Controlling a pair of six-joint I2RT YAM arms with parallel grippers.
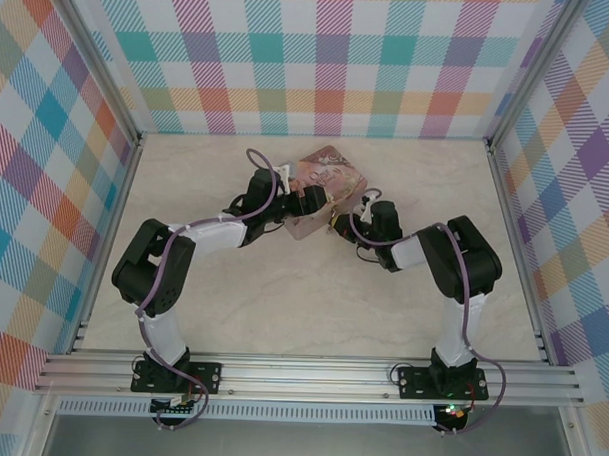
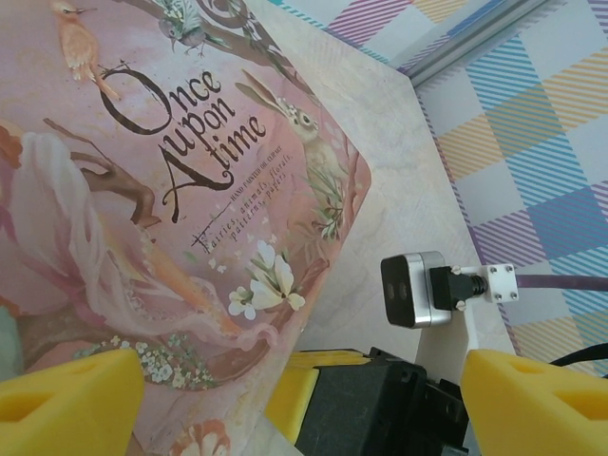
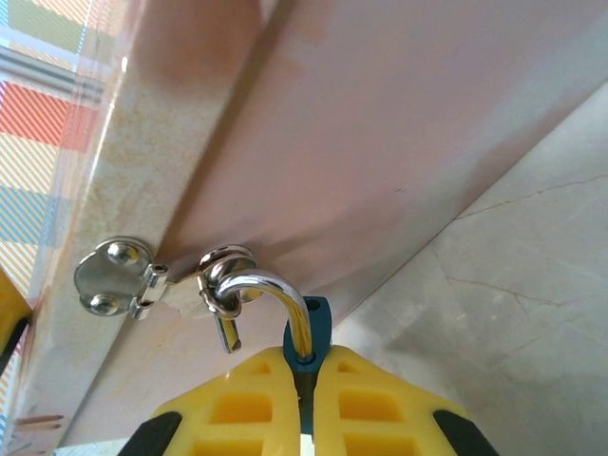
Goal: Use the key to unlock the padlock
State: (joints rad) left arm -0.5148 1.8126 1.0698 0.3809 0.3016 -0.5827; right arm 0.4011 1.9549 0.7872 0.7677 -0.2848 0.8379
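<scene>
Left gripper [image 1: 305,200] and right gripper [image 1: 336,221] at a pink tin [image 1: 326,172].
Overhead view: both meet at the tin's near side, on the table [image 1: 282,307]. Left wrist view: yellow fingers [image 2: 66,399] stand wide apart, the tin's lid [image 2: 142,190] before them. Right wrist view: fingers [image 3: 247,404] pinch the blue padlock [image 3: 317,316], its shackle [image 3: 271,285] hooked through the tin's hasp [image 3: 223,269].
</scene>
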